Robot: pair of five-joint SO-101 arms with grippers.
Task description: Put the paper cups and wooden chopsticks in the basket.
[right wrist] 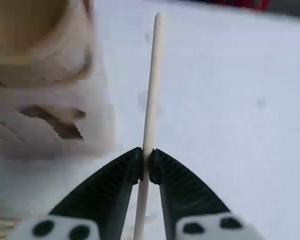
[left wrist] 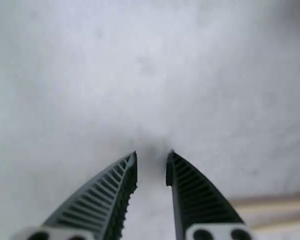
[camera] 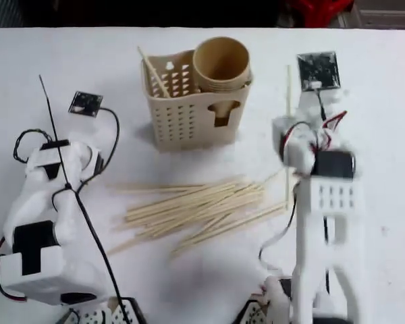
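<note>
A beige slotted basket (camera: 182,118) stands at the back middle of the table. Stacked paper cups (camera: 221,64) sit in its right half and one chopstick (camera: 154,74) leans in its left half. A loose pile of wooden chopsticks (camera: 199,208) lies in front of the basket. My right gripper (right wrist: 146,162) is shut on a single chopstick (right wrist: 152,80) held right of the basket (right wrist: 45,100); in the high view this chopstick (camera: 287,115) points toward the table's far edge. My left gripper (left wrist: 151,167) hovers low over bare table at the left, narrowly open with nothing between its fingers.
The white table (camera: 364,54) has free room to the right of the basket and along the far edge. Black cables (camera: 74,189) trail across the left arm. A few chopstick ends (left wrist: 270,210) lie close to the left gripper.
</note>
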